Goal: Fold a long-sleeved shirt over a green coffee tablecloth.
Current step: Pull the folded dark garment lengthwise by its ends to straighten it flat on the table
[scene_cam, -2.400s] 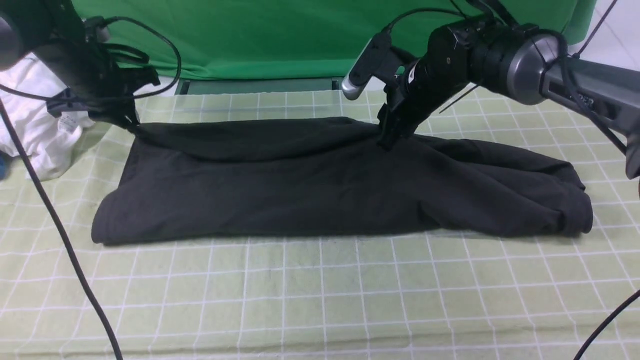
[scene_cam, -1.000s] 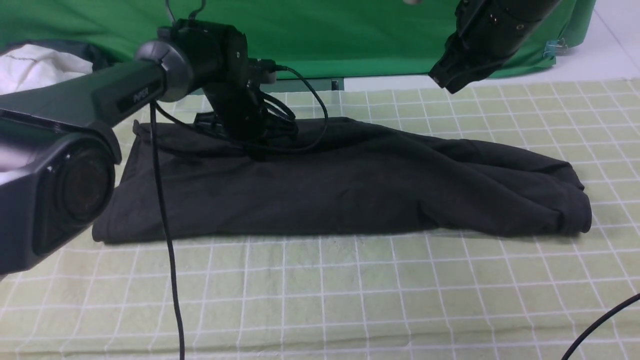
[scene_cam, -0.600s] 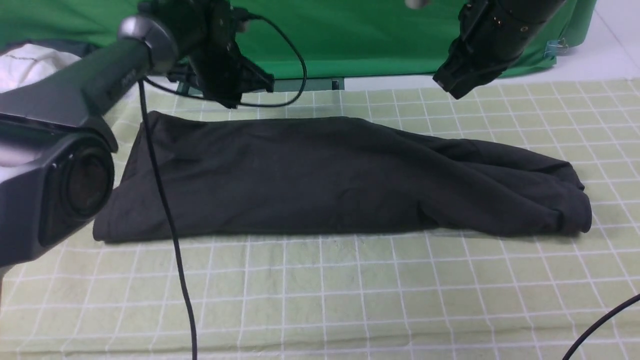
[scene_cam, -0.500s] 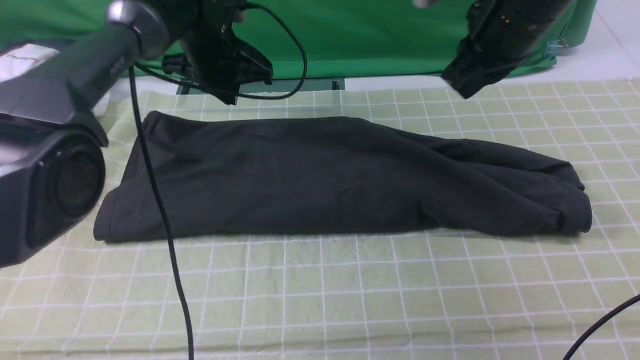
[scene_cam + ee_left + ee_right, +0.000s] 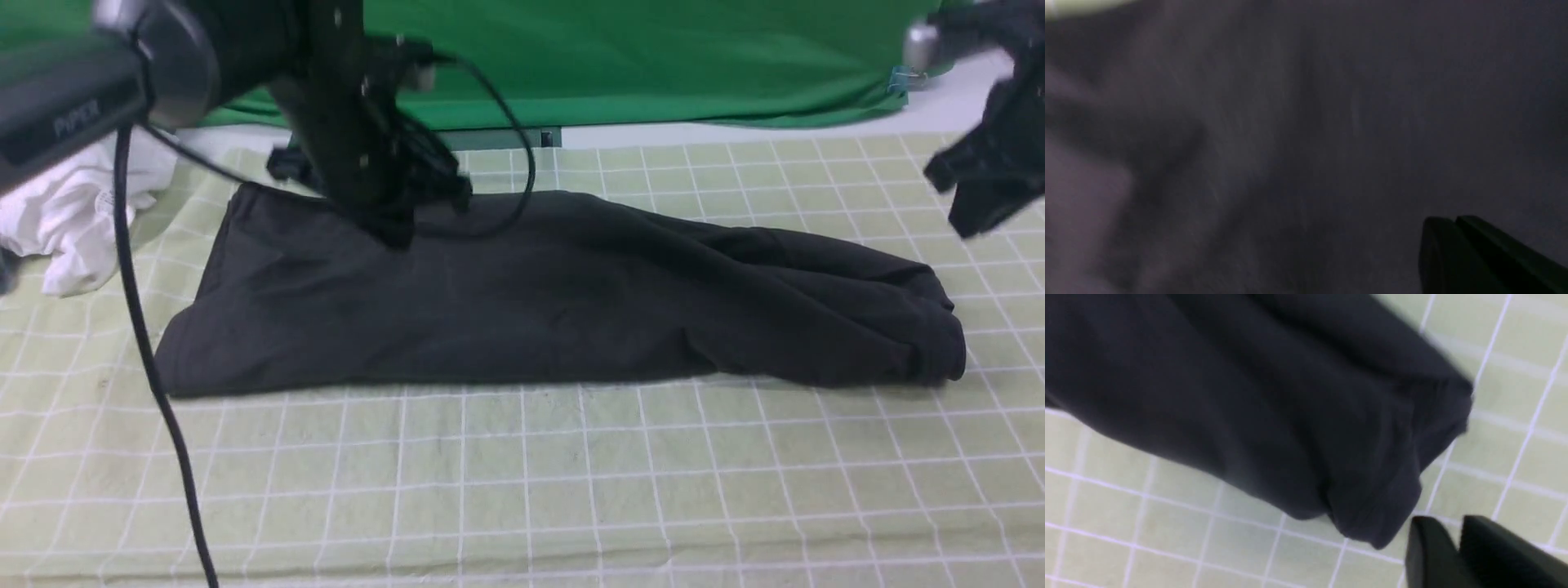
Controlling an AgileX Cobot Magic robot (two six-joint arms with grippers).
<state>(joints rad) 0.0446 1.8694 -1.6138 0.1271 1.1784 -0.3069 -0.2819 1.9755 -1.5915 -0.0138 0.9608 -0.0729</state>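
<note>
Spanning the green coffee tablecloth (image 5: 522, 474) from left to right, the long-sleeved shirt (image 5: 555, 302) lies as one long band. Front view: the left tool (image 5: 397, 237) hovers above the shirt near its far edge, and the right tool (image 5: 971, 216) hangs blurred above the shirt's right end. Left wrist view: only black fabric, and that tool's jaws pressed together. Right wrist view: the shirt's bunched end on the checks. The jaws are close-set and empty, and they do not touch.

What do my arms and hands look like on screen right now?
Left arm: dark grey casing, white PIPER lettering, a silver joint ring and a black cable trailing from it. Left hand and right hand: black, with flat tapered fingers.
</note>
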